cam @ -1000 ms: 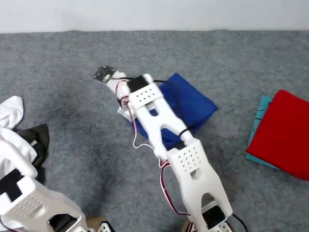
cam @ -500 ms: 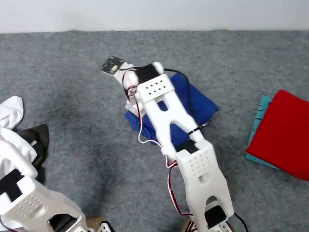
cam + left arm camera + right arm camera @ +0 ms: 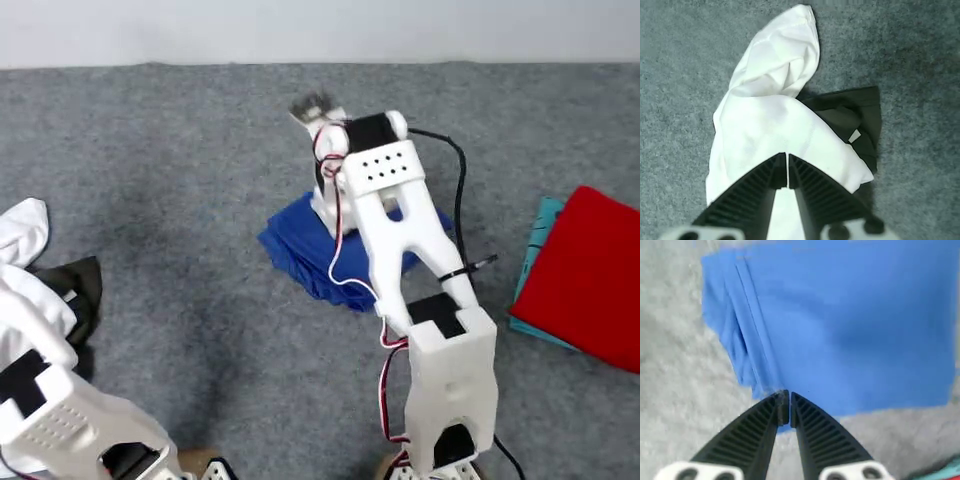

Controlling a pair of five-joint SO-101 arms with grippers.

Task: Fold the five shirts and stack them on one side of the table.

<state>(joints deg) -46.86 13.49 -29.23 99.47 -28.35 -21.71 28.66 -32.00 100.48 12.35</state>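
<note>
Right gripper (image 3: 784, 405): jaws closed tip to tip, moving above the blue shirt (image 3: 840, 325). Whether a fold of cloth is caught between them cannot be told.
Left gripper (image 3: 788, 167): jaws closed but for a hairline slit, poised over the white shirt (image 3: 770, 115). A grip on the cloth is possible but cannot be confirmed.
Blue shirt: folded, mid-table, partly under the right arm (image 3: 400, 230).
White shirt: crumpled, at the left edge of the table, lying partly over the black shirt (image 3: 860, 120).
Red shirt (image 3: 585, 275): folded, at the right edge, stacked on a teal shirt (image 3: 540, 235).
High view: places all five shirts across the grey table (image 3: 150, 150).
Right wrist view: shows the layered hems along one side of the blue shirt.
Left wrist view: shows the white shirt's creases and the black shirt's folds.
</note>
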